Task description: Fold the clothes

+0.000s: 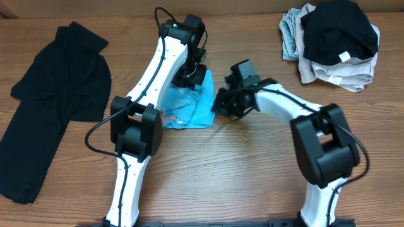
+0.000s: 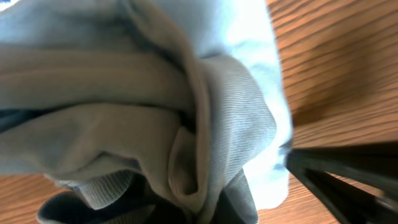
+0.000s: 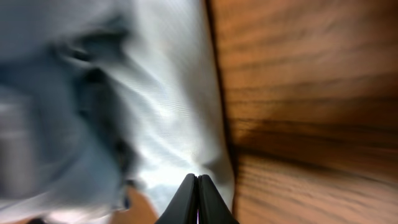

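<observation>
Two arms: both reach in over the light blue T-shirt (image 1: 186,108), which lies near the middle of the table (image 1: 252,183).
Shirt: crumpled into a small heap on the wood, its left part under the left arm. A scrap of red-orange and white print (image 1: 169,118) shows at its near left edge.
Left side: the left gripper (image 1: 191,77) sits at the shirt's far edge, closed. In its wrist view, bunched blue folds and a ribbed collar (image 2: 106,186) crowd the lens and hide the fingers. The cloth is gathered up off the wood, so it looks held.
Right side: the right gripper (image 3: 197,186) is at the shirt's right edge, fingers pressed flat together with their tips against the cloth. This view is blurred, so I cannot tell whether a fold is nipped between them.
Far left of the shirt: a long black garment (image 1: 57,107) is spread loosely on the table, close beside the left arm.
Far right of the shirt: a pile of clothes (image 1: 334,75) sits by the table's far edge. A black piece (image 1: 338,31) with a small white tag (image 1: 344,57) lies on top, over pale grey-beige cloth, with a grey-blue piece (image 1: 290,34) on the side toward the shirt.
Just right of the shirt: bare wood grain in both wrist views.
</observation>
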Controlling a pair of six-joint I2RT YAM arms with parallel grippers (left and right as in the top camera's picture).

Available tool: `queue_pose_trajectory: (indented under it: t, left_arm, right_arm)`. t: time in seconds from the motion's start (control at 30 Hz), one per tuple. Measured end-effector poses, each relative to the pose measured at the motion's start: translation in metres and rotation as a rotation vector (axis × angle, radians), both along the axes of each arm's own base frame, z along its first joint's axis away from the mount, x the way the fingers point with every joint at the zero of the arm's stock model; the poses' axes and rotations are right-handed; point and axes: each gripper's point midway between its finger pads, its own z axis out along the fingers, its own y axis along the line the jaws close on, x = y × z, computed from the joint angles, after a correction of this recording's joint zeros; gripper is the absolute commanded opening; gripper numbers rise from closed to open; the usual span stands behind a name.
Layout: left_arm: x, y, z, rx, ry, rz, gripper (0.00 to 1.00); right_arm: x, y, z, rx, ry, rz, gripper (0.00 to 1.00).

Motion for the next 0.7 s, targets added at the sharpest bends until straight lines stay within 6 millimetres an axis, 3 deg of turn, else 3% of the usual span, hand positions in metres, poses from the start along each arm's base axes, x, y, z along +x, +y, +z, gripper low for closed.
queue_pose_trajectory:
  t: [0.1, 0.2, 0.27, 0.37, 0.43, 0.5, 0.7]
  left_arm:
    - [0.003, -0.007, 0.001, -0.039, -0.007, -0.001, 0.05]
    - [0.003, -0.015, 0.002, -0.083, -0.004, -0.002, 0.12]
    - [0.002, -0.019, 0.003, -0.100, 0.002, -0.003, 0.38]
    - [-0.002, -0.027, 0.004, -0.125, 0.013, -0.006, 0.66]
    - [-0.004, -0.033, 0.005, -0.137, 0.018, -0.010, 0.77]
    - [-0.007, -0.039, 0.005, -0.145, 0.022, -0.020, 0.82]
    - [-0.016, -0.051, 0.012, -0.196, 0.054, -0.026, 0.93]
  right_arm:
    - [0.018, -0.018, 0.051, 0.041, -0.113, -0.048, 0.04]
    - [0.032, -0.046, 0.126, 0.090, -0.272, -0.113, 0.04]
    - [0.034, -0.072, 0.179, 0.112, -0.390, -0.165, 0.05]
    - [0.028, -0.103, 0.232, 0.119, -0.514, -0.222, 0.07]
    - [0.020, -0.116, 0.253, 0.114, -0.562, -0.241, 0.09]
    - [0.014, -0.123, 0.260, 0.104, -0.576, -0.247, 0.11]
    - [0.006, -0.132, 0.246, 0.055, -0.530, -0.248, 0.11]
